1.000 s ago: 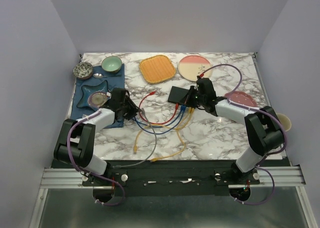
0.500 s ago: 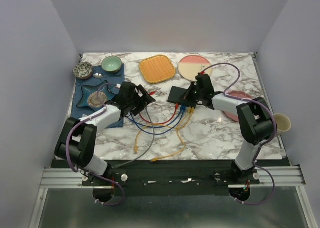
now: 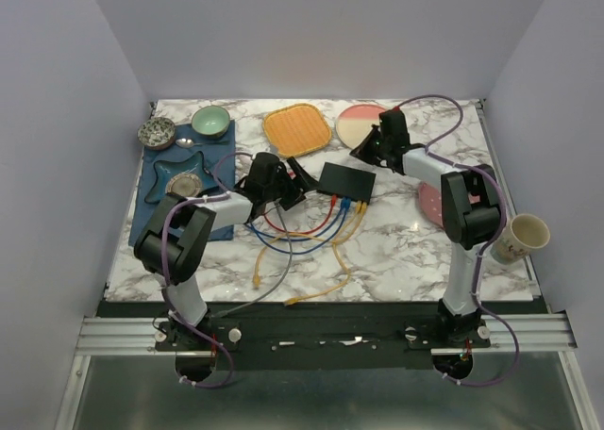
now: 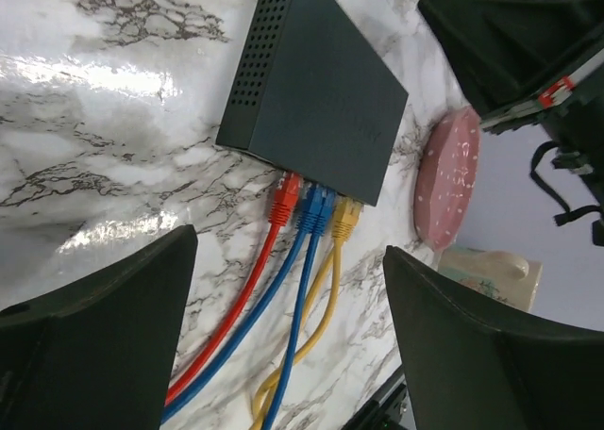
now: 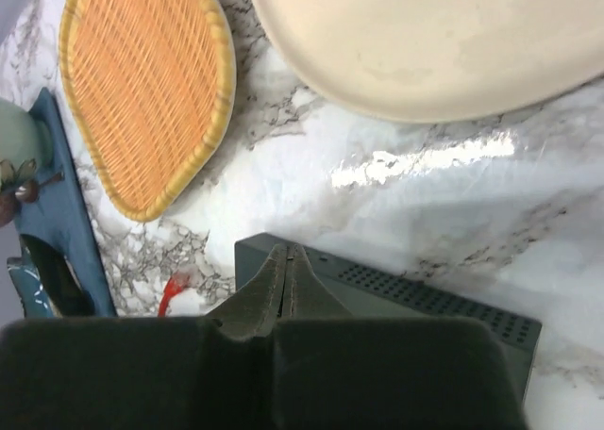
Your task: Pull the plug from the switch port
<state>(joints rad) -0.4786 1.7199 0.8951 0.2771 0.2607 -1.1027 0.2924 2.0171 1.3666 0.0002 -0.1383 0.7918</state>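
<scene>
On left wrist cam: left gripper (image 4: 288,243) gaping, empty; five plugs (image 4: 316,208) seated in switch (image 4: 321,81); right wrist cam misses those, shows right gripper (image 5: 288,253) pinched closed, empty.

marble table (image 3: 415,251), white with grey veins. far edge, middle: orange woven plate (image 3: 296,129), squarish with rounded corners, lying flat. just right of it, a round plate (image 3: 357,126), cream with a pink part; the two do not touch. right side: pink speckled plate (image 4: 451,180), flat. paper cup (image 3: 525,236) upright at the right edge, near that plate. left side: dark blue mat (image 3: 212,152). at its far end a green bowl (image 3: 210,121) and a speckled bowl (image 3: 156,133), with a spoon (image 3: 185,142) between them, slightly nearer. blue star-shaped dish (image 3: 170,171) on the mat, a small round dish (image 3: 186,187) in it.
</scene>
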